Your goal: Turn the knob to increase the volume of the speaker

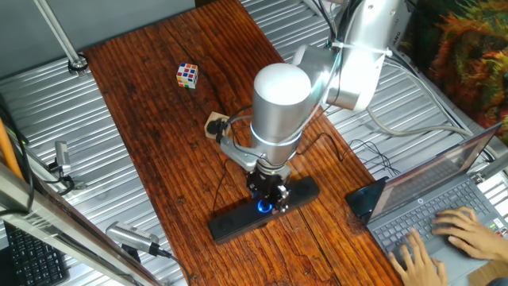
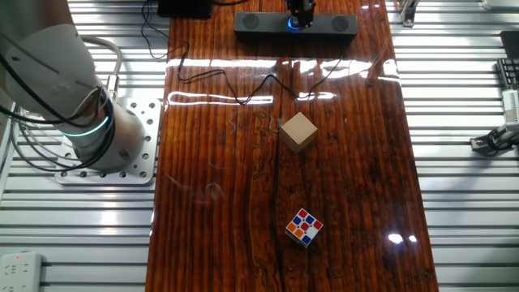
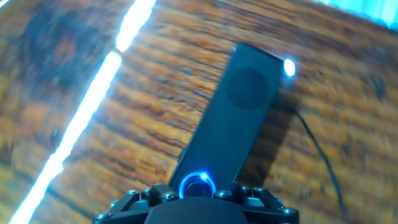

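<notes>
No writing is reading clearly anywhere. In one fixed view, the gripper (image 1: 268, 199) is hanging over the knob (image 1: 263, 207) at the middle of the speaker (image 1: 230, 224), lower centre; the fingers are showing below the wrist, partly open. In the other fixed view, the speaker (image 2: 332, 23) is lying along the top edge, the gripper (image 2: 299, 16) cut off above. In the hand view, the knob (image 3: 196, 185) is glowing bottom centre, the picture blurring.
</notes>
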Robot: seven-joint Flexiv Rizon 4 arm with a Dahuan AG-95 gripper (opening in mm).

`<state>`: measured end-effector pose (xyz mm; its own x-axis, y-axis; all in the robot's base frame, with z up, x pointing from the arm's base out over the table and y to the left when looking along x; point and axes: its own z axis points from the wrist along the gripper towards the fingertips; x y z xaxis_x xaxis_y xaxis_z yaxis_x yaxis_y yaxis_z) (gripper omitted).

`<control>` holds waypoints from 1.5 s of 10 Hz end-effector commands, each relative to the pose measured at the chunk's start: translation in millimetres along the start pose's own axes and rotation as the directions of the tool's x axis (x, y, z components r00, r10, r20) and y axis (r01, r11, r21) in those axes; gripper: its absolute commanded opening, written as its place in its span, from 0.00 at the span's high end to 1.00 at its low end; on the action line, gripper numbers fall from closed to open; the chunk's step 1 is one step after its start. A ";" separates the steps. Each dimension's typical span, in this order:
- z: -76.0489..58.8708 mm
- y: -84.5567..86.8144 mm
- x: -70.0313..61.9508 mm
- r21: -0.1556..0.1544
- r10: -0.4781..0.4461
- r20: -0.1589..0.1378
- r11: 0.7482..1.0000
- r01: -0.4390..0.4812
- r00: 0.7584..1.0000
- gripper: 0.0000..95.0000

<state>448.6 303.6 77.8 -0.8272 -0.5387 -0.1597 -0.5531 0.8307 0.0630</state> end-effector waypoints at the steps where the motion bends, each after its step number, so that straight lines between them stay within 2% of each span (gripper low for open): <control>1: -0.3 1.4 -1.6 0.016 -0.493 -0.068 0.869 0.495 0.867 0.60; 2: -0.1 1.5 -2.1 0.018 -0.536 -0.082 0.842 0.539 0.840 0.60; 3: 0.1 1.7 -2.6 0.018 -0.561 -0.083 0.825 0.564 0.824 0.60; 4: 0.4 1.8 -3.1 0.021 -0.584 -0.081 0.809 0.587 0.808 0.40; 5: 0.5 1.9 -3.4 0.025 -0.606 -0.077 0.793 0.609 0.792 0.40; 6: 0.6 2.0 -3.7 0.025 -0.641 -0.080 0.764 0.645 0.763 0.40; 7: 0.6 2.1 -3.8 0.025 -0.653 -0.080 0.754 0.657 0.753 0.40; 9: 0.7 2.1 -4.1 0.024 -0.734 -0.081 0.675 0.737 0.674 0.40; 11: 0.8 2.2 -4.2 0.020 -0.786 -0.060 0.615 0.788 0.615 0.40; 13: 0.7 2.2 -4.2 0.023 -0.808 -0.019 0.588 0.809 0.588 0.40; 15: 0.6 2.2 -4.3 0.021 -0.810 -0.010 0.586 0.810 0.586 0.40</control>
<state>450.5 306.8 77.7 -0.0430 -0.9905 -0.1304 -0.9919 0.0580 -0.1134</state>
